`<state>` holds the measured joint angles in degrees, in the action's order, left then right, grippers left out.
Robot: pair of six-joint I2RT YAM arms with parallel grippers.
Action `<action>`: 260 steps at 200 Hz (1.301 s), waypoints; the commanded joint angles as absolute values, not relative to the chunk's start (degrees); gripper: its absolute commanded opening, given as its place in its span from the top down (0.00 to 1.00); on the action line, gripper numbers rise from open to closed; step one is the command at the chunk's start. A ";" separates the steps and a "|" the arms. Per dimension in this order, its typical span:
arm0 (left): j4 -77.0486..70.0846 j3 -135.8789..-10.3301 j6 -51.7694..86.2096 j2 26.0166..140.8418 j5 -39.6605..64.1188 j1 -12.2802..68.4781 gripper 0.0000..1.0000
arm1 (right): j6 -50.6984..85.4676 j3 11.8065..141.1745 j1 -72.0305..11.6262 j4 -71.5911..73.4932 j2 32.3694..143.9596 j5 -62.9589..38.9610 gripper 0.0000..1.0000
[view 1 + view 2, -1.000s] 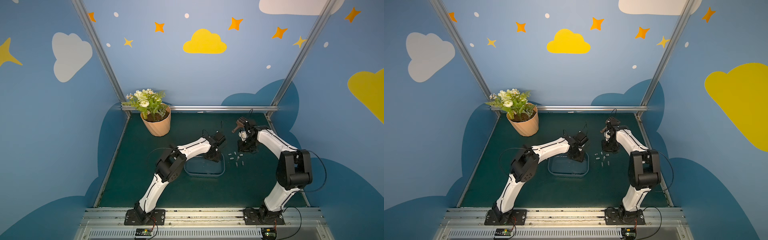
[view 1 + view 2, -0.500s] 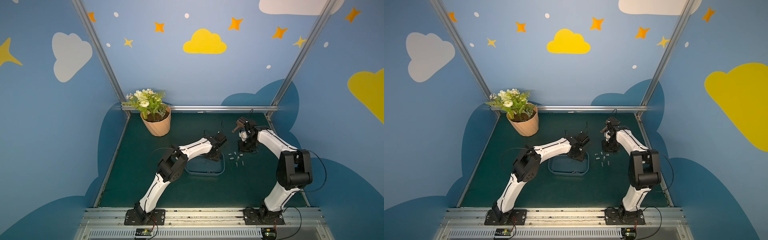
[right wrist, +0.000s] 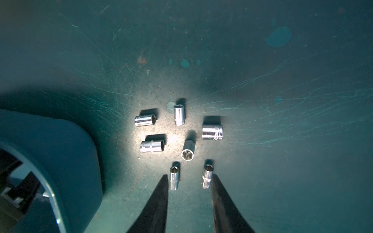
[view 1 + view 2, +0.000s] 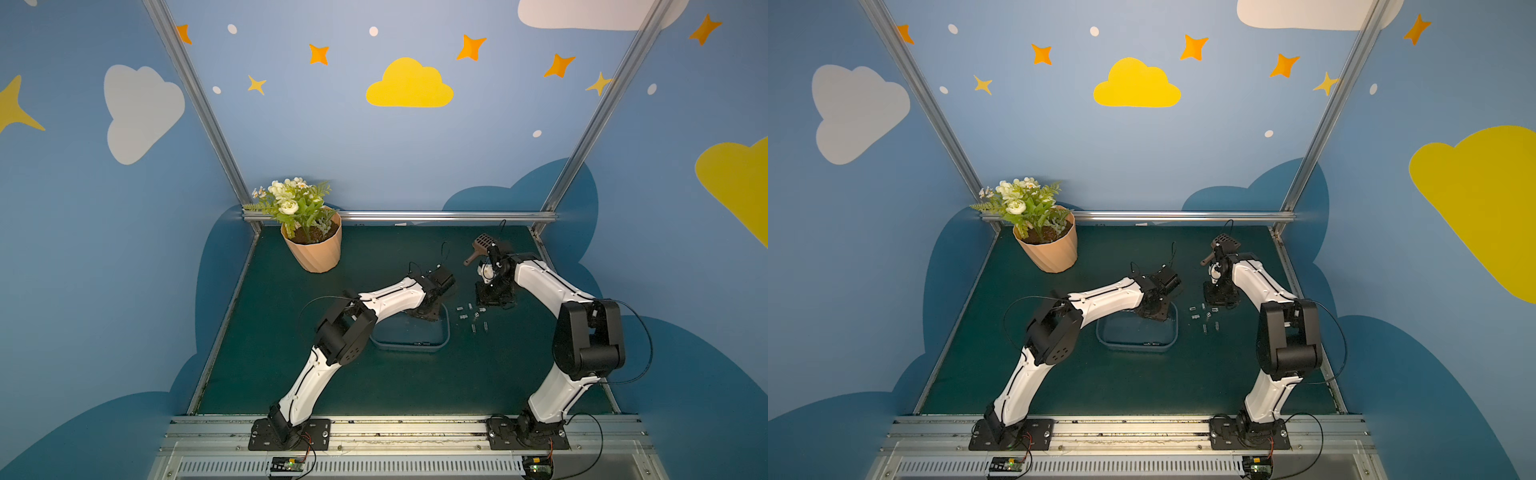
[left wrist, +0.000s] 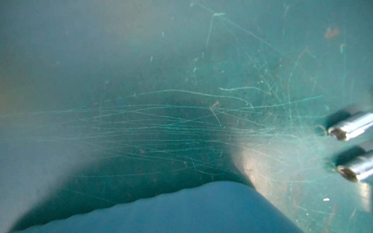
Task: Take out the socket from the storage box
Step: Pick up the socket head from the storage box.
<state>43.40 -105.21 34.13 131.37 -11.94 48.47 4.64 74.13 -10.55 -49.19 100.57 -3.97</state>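
Right wrist view: my right jaws stand spread and empty over the table [image 3: 282, 181], seven sockets [image 3: 187, 152] lying loose ahead, two nearest my fingertips [image 3: 161, 197]. In both top views the storage box [image 4: 409, 348] [image 4: 1133, 347] sits at the sockets' 9 o'clock, my left jaws over its 1 o'clock corner; their state I cannot tell.

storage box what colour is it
The storage box is solid, opaque blue; it shows best in a top view.
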 commanded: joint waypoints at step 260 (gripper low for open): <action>42.26 -93.40 31.68 113.01 -15.99 48.65 0.83 | 4.27 73.80 -10.95 -50.16 98.83 -3.81 0.65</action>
<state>41.30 -94.98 32.62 120.01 -13.96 48.90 4.64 73.01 -10.55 -48.73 100.57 -4.03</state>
